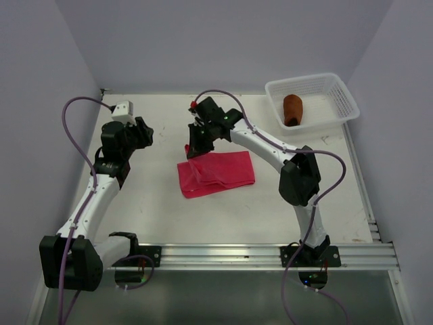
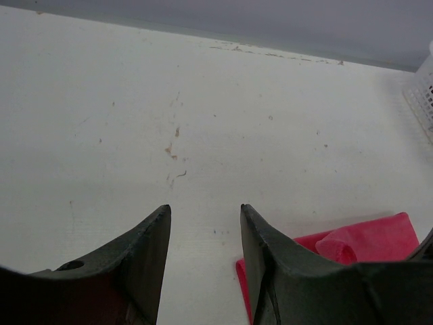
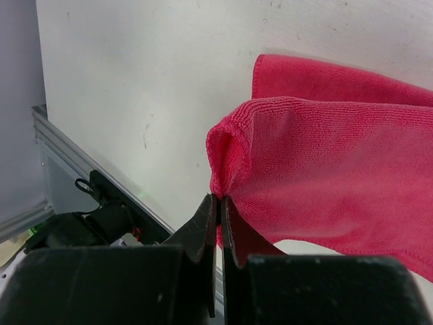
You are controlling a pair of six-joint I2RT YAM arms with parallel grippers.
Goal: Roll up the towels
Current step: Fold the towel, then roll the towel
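Rust-brown towel [image 1: 292, 110]: a tight bundle lying inside the white basket [image 1: 309, 78]. That one looks rolled and put away.
Pink towel [image 1: 216, 174]: out on the table, well to the left of the basket and nearer the arm bases. It lies flat and loosely folded, with no roll in it yet.
Right gripper [image 3: 218, 200]: fingers pressed together on a bunched corner of the pink towel, at the towel's far-left corner as seen from the basket. The wrist view shows the cloth pinched right at the tips and puckering up from them.
Left gripper [image 2: 205, 210]: jaws apart, nothing between them, hanging over bare table farther left of the basket than the towel is. The pink cloth is just off to its right.
Progress: about halfway by my reckoning, with one towel done and one to go.
Left to do: the whole roll of the pink towel. The pinched corner looks like a starting hold, though whether it begins a fold or a roll I cannot tell.
Watch for: soft terry slipping out of a thin pinch, and the roll going crooked if only one corner leads.
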